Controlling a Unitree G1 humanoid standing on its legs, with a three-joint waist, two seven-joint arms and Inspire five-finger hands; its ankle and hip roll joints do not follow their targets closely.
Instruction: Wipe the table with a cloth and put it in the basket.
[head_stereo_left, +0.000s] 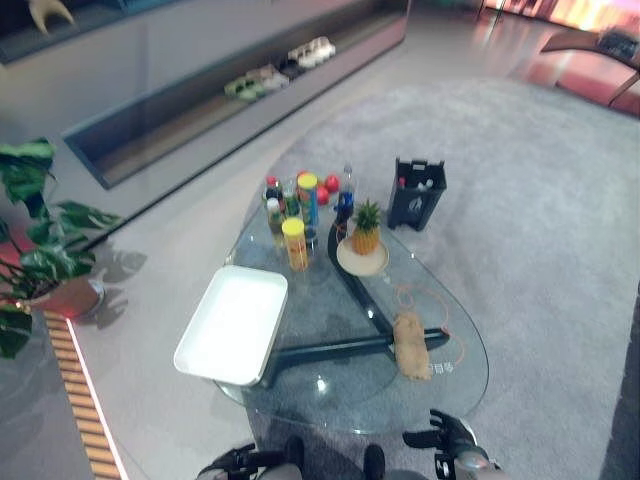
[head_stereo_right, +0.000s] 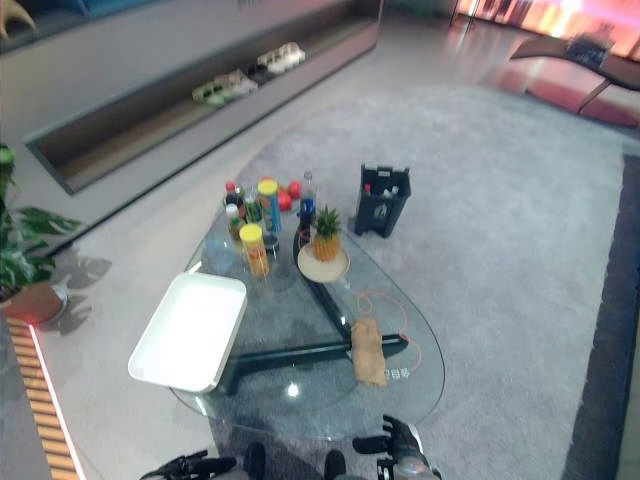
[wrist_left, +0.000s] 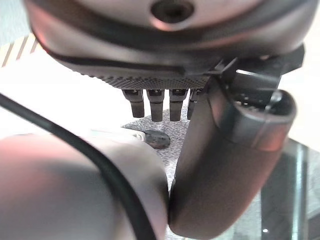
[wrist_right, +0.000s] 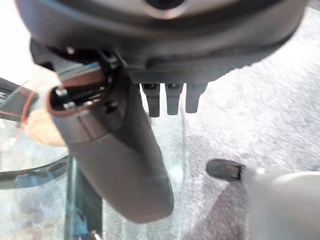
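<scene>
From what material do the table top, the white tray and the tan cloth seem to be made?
Table top: clear glass; the carpet and the dark frame show through it, with small glints. White tray: probably plastic or enamel, smooth and evenly white with a raised rim. Tan cloth: soft fabric, matte and crumpled.

Left hand (head_stereo_left: 235, 462): cut off by the bottom edge of the left eye view, near side of the glass table (head_stereo_left: 300, 395); palm out of frame.

Right hand (head_stereo_left: 448, 440): wrist cut by the same edge.

Dark basket (head_stereo_left: 416, 193) beyond the table: contents too small to tell (one red spot inside).

Bottles (head_stereo_left: 292, 205) at the table's far end overlap; hidden ones cannot be told apart.

Cloth (wrist_right: 42, 127) in the right wrist view: blurred, partly behind the thumb.

Plant (head_stereo_left: 35, 245), left of the table: cut by the edge.
</scene>
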